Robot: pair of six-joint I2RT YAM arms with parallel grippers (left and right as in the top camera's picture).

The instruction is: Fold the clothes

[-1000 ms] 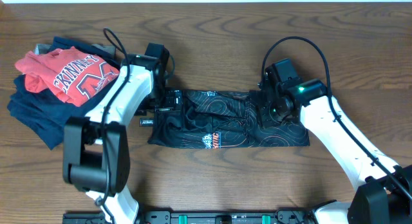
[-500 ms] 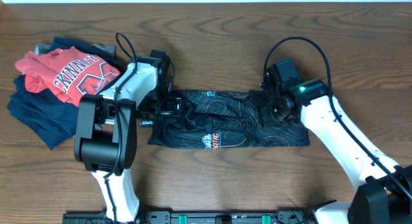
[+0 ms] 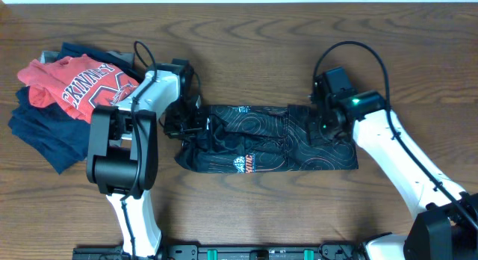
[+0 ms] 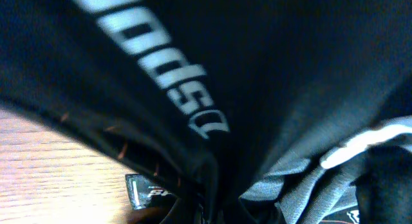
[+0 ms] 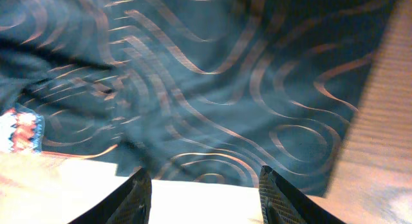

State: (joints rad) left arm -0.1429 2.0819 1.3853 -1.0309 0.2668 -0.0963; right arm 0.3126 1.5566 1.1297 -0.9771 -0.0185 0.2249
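The clothes, a black garment with thin orange wavy lines and a small logo, lie spread in a strip mid-table. My left gripper is down on the garment's left end, shut on bunched cloth there. In the left wrist view, dark fabric with white lettering fills the frame and hides the fingers. A small label shows beside the gathered folds. My right gripper hovers over the garment's right end. It is open, with nothing between its fingers, and the patterned cloth lies below it.
A heap of other clothing sits at the far left: a red shirt with white lettering on top of navy garments. The wooden table stretches in front of the garment, with the arm bases at the near edge.
My left gripper has shut on the garment's left end, and that edge has bunched slightly to the right. The right gripper has shifted a little to the right, still open.
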